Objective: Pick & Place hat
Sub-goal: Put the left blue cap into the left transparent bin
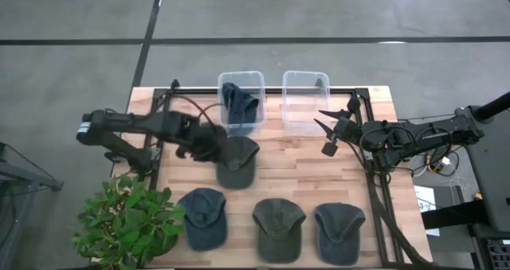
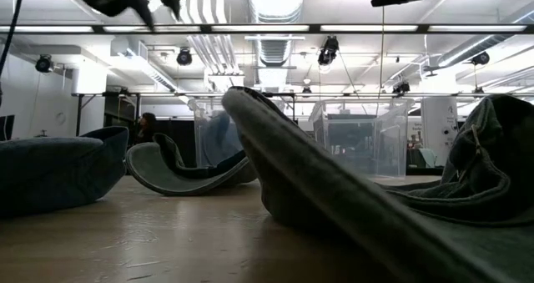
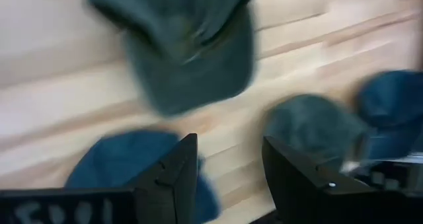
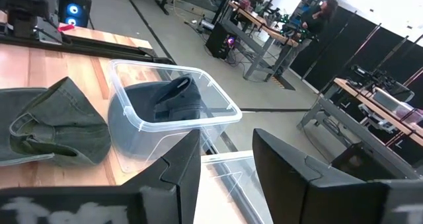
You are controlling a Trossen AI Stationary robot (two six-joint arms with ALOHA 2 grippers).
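From above, the left tool (image 1: 209, 139) hangs with fingers parted and nothing between them, just at 9 o'clock of the grey-green hat (image 1: 237, 162), whose long axis runs 12 to 6 on the tabletop (image 1: 303, 170), crown end toward the bins. That hat lies directly at 6 o'clock of the left bin (image 1: 241, 103), which already holds a blue hat (image 1: 239, 99). Farther off at 3 o'clock, the right tool (image 1: 335, 125) waits open and empty by the empty bin (image 1: 305, 101), so the left arm looks nearer for the pick.
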